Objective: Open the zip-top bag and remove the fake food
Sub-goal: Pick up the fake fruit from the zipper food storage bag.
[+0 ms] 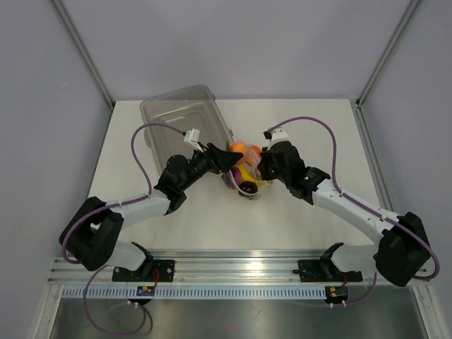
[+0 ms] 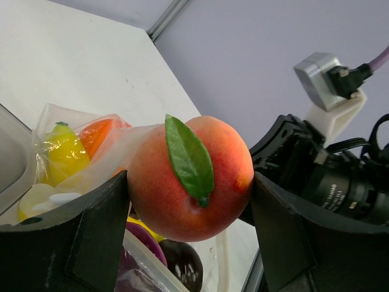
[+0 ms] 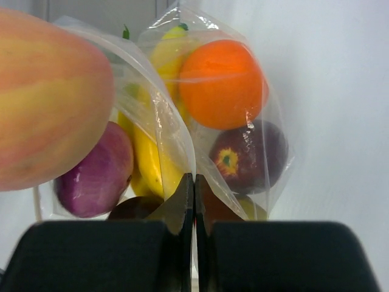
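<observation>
Left wrist view, centre frame: left end effector (image 2: 189, 207) clamps a peach (image 2: 161, 182) against the zip-top bag (image 2: 67, 143), other fake food (image 3: 222, 82) inside; right end effector (image 3: 194, 204) pinches the bag's film, mid-frame on the bench (image 1: 318, 134).

3 cams: 1 fixed overhead, 2 wrist close-ups.
Top ext looks down from high behind the near edge, far off, whole table (image 1: 212, 226) in frame. L wrist cam looks fwd, v. close on peach (image 2: 188, 179). R wrist cam faces zip-top bag (image 3: 243, 121) at v. close range. All 3 views share both.
</observation>
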Action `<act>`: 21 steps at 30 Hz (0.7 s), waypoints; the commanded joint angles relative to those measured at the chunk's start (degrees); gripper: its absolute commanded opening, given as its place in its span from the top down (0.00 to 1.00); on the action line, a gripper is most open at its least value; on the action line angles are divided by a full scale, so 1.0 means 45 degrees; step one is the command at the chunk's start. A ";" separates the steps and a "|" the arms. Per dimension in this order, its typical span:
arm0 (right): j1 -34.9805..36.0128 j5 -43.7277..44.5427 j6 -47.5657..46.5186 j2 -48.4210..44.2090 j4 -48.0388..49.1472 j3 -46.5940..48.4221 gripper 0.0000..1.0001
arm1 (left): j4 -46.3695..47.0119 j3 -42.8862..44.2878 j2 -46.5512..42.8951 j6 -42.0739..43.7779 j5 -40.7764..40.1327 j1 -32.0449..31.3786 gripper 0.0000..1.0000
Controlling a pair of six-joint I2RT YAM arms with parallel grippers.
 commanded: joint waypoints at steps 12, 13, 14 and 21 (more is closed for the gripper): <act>0.0038 0.3411 0.1305 0.2016 -0.2279 0.1992 1.00 | 0.4981 -0.0937 0.0267 -0.3072 0.0739 0.1312 0.50; -0.0001 0.3528 0.1402 0.2055 -0.2319 0.1992 1.00 | 0.5156 -0.1015 0.0287 -0.3209 0.0739 0.1371 0.50; -0.0020 0.3742 0.1481 0.2075 -0.2378 0.2011 1.00 | 0.5429 -0.1074 0.0306 -0.3287 0.0739 0.1487 0.50; -0.0450 0.3490 0.1813 0.1919 -0.2515 0.1934 1.00 | 0.6582 -0.1757 0.0404 -0.4067 0.0369 0.2132 0.51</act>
